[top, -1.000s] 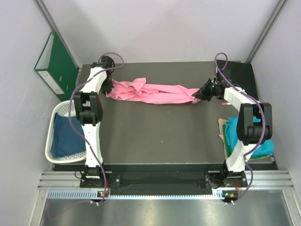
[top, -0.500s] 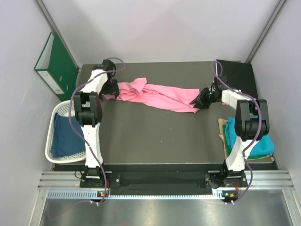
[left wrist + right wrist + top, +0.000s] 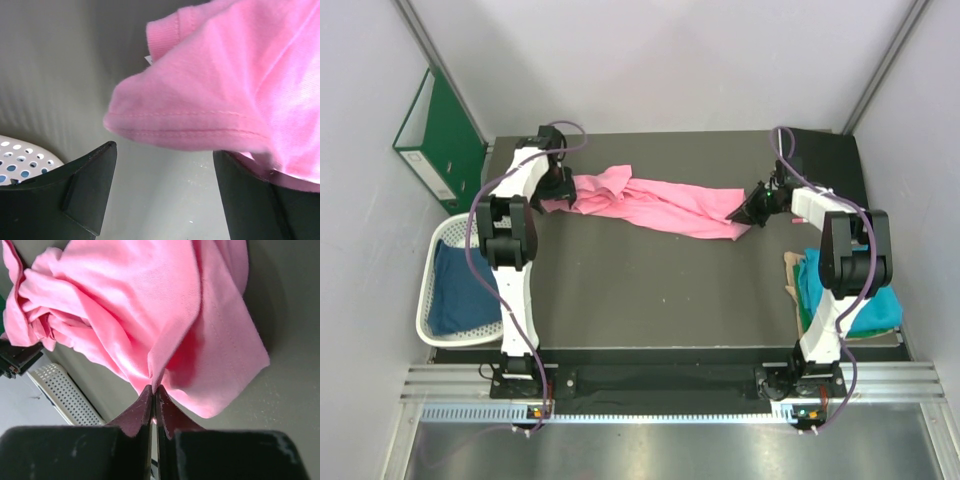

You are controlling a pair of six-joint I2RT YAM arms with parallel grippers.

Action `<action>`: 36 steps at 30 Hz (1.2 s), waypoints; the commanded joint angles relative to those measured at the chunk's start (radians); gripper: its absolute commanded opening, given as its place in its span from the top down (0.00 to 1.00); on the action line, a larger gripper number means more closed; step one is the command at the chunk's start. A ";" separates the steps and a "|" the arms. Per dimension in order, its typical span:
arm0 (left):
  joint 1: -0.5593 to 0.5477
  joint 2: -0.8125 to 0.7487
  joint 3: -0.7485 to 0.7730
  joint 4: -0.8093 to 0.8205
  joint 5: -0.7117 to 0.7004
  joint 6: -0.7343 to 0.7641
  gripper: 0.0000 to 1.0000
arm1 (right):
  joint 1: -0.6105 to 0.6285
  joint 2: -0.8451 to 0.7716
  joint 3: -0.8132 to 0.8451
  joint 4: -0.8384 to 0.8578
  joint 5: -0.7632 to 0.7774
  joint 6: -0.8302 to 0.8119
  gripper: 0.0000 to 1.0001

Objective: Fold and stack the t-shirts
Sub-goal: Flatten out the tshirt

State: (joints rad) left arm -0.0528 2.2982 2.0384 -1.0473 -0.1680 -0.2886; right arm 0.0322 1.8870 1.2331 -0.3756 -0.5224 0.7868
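The bright pink t-shirt (image 3: pixel 655 205) lies bunched in a long band across the back of the table. My left gripper (image 3: pixel 558 190) is at its left end. In the left wrist view the left gripper (image 3: pixel 165 150) is open, with the pink t-shirt's sleeve hem (image 3: pixel 210 115) just beyond the fingers. My right gripper (image 3: pixel 747 209) is at the right end. In the right wrist view the right gripper (image 3: pixel 154 388) is shut on a fold of the pink t-shirt (image 3: pixel 165 315). The dark blue t-shirt (image 3: pixel 460 290) lies in the basket. The teal t-shirt (image 3: pixel 855 295) lies at the right edge.
A white lattice basket (image 3: pixel 432 250) stands off the table's left edge; its rim shows in the left wrist view (image 3: pixel 20 155). A green ring binder (image 3: pixel 435 135) leans on the left wall. A beige sheet (image 3: pixel 790 268) lies under the teal shirt. Walls close in the table on three sides.
My right gripper has moved nearer and lower with the pink shirt's right end, so the shirt now slants across the table. The shirt's left end is still bunched beside my left gripper.
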 commanded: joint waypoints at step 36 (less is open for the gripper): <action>-0.107 -0.111 -0.038 0.379 0.654 -0.228 0.02 | 0.002 0.014 0.112 0.017 -0.001 0.011 1.00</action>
State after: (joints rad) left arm -0.1444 2.2143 1.9858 -0.7055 0.4557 -0.4900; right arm 0.0326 1.9049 1.3312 -0.3893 -0.5209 0.7959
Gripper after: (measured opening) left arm 0.983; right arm 0.010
